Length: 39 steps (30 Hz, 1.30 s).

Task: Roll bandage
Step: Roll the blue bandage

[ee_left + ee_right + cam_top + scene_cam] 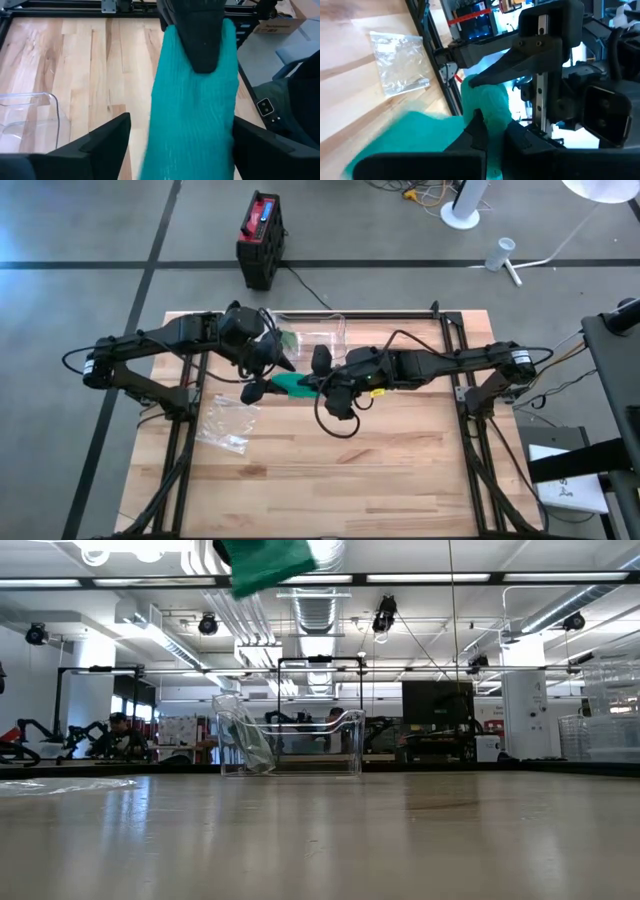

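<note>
A green bandage [292, 385] hangs in the air between my two grippers above the middle of the table; the low view shows it [265, 565] high above the tabletop. My right gripper [492, 132] is shut on it. My left gripper [181, 120] faces the right one, open. Its two fingers [107, 145] stand on either side of the flat green strip [195, 115], which runs from the right gripper down between them. I cannot tell whether the left fingers touch the strip. My right gripper pinches the bandage between its two fingers at the strip's end [172, 55] farthest from my left gripper. Its dark fingers [200, 40] lie along the strip. The bandage is lifted clear of the table, and the strip reaches toward my left gripper.
A clear plastic container [318, 335] stands on the table just beyond the grippers, toward the far edge. A crumpled clear plastic bag [226, 422] lies on the wood near the left side. Bare tabletop [380, 470] stretches toward the near edge.
</note>
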Each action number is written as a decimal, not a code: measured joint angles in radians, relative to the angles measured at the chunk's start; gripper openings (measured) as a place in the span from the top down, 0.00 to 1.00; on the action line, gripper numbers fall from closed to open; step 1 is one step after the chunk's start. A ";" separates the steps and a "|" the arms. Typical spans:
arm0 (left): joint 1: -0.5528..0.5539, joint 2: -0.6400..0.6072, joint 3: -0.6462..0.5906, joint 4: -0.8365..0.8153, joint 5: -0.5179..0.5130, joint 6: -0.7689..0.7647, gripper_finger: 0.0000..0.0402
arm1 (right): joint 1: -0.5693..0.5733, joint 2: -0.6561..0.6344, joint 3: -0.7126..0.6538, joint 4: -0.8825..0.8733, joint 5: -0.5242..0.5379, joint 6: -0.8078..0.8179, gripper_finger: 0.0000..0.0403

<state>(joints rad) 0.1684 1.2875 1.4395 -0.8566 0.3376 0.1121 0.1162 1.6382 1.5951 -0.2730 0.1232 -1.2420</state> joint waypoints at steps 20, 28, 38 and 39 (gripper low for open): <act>0.000 -0.040 -0.002 -0.040 -0.034 -0.010 0.22 | -0.030 -0.002 0.000 -0.046 0.046 0.126 0.97; -0.015 -0.063 -0.001 0.024 -0.055 -0.017 0.20 | -0.076 -0.002 0.001 -0.044 0.059 0.409 0.97; -0.036 -0.045 0.000 0.055 -0.061 -0.016 0.23 | -0.090 -0.002 0.030 -0.068 0.059 0.601 0.97; -0.036 -0.044 0.000 0.054 -0.070 -0.016 0.23 | -0.089 -0.002 0.036 -0.067 0.059 0.603 0.97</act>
<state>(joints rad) 0.1320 1.2433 1.4391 -0.8023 0.2676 0.0957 0.0274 1.6363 1.6309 -0.3400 0.1825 -0.6394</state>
